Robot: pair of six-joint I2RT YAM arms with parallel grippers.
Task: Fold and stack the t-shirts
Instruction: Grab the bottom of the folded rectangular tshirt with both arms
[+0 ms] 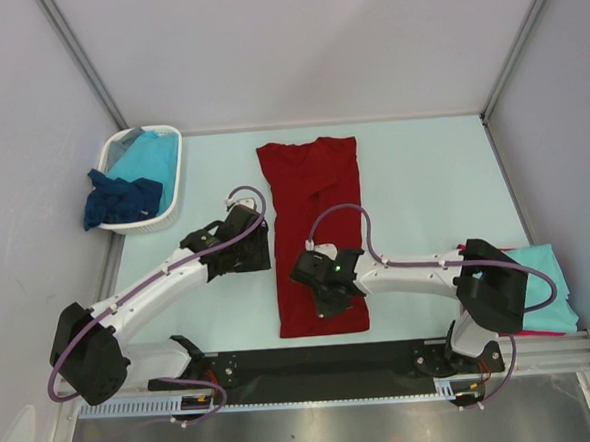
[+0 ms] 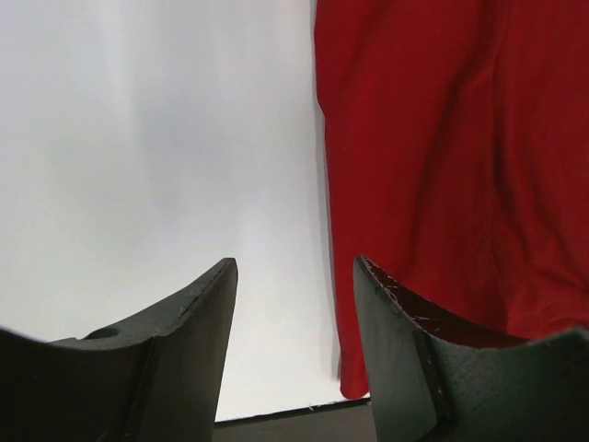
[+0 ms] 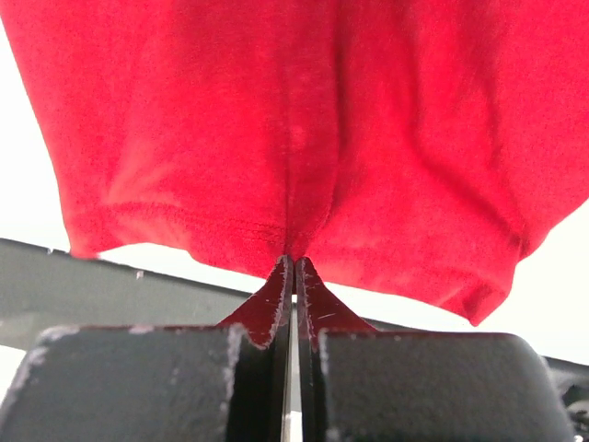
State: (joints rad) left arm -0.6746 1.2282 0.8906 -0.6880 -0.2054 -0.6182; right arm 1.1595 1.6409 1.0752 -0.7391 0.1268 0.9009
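Red cloth: the hem of the dark red shirt (image 3: 304,120) is pinched between the right gripper's (image 3: 294,265) closed fingers, rest lying flat on the table (image 1: 422,173) beyond them. Left gripper (image 2: 294,269) open, empty — shirt edge just beside one finger. Well off: basket (image 1: 147,226) with turquoise shirt (image 1: 153,155), navy shirt (image 1: 121,200).

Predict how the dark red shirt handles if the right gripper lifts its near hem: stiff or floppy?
Probably floppy: the dark red shirt puckers at its hem where the right gripper pinches it. Likely light: thin cloth, flat with soft wrinkles. Expect it to drape and trail, not lift whole.
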